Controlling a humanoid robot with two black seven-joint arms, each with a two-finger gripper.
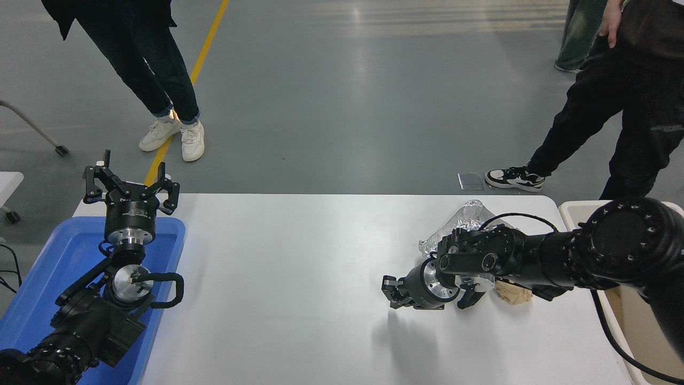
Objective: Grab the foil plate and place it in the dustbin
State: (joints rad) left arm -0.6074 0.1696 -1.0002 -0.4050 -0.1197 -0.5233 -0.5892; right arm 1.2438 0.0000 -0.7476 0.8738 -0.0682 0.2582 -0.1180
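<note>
White table (pixel 299 278): rounded corners, grey floor beyond its far edge.

Foil plate (pixel 464 222): shiny, crinkled, lying on the table near the far right corner, partly hidden behind the right arm; apart from the gripper's tip.

Dustbin (pixel 574 209): cream, thick rim, standing off the table's right edge; mostly covered by the right arm.

Right gripper (pixel 393 293): reaches in from the right edge and points left, low over the table, beside the foil plate's near side. Fingers seen end-on and dark; whether they are apart or closed cannot be told, and nothing seems to be in them.

Paper ball (pixel 512 292): small, tan, crumpled, on the table under the right arm.

Left gripper (pixel 131 184): parked at lower left above the blue tray (pixel 48 278), fingers spread wide, holding nothing.

Persons: one in dark trousers and white shoes (pixel 173 136) at upper left; another in black with black-and-white shoe (pixel 515 178) at upper right.
</note>
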